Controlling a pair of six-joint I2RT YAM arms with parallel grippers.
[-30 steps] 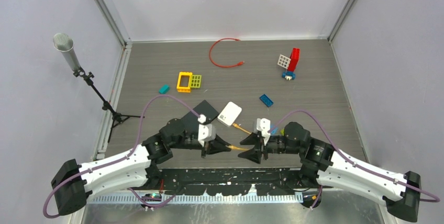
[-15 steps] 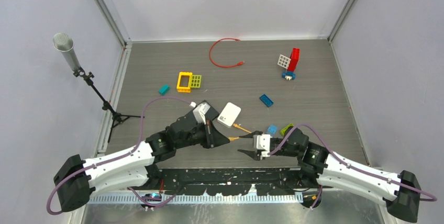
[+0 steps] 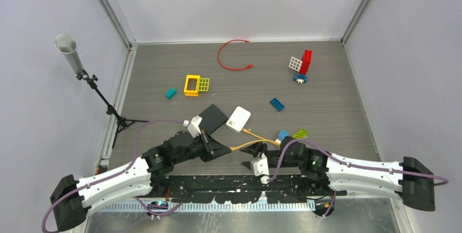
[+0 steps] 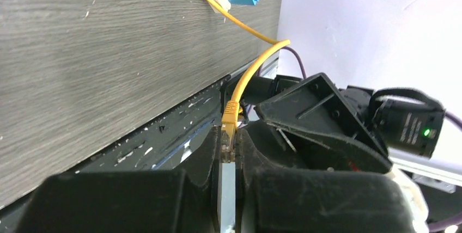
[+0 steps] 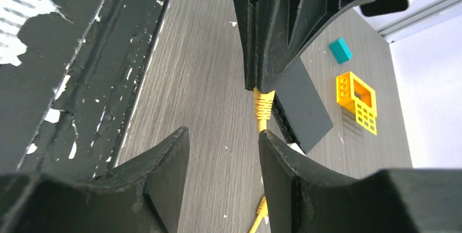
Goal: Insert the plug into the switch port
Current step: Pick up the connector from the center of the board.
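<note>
Left gripper: pinching the yellow Ethernet plug, near edge.
Right gripper: half open, empty.
Advice: square plug to black switch port; push straight.

Plug tip hidden inside left end effector

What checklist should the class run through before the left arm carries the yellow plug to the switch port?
1. Left gripper fingers clamp the plug: ok.
2. Right gripper open, holding nothing: ok.
3. The yellow cable is slack, not taut: ok.
4. The plug lined up with a port: not ok; it is apart from the black box and the white box.
5. Port location on either box: cannot tell.
</note>
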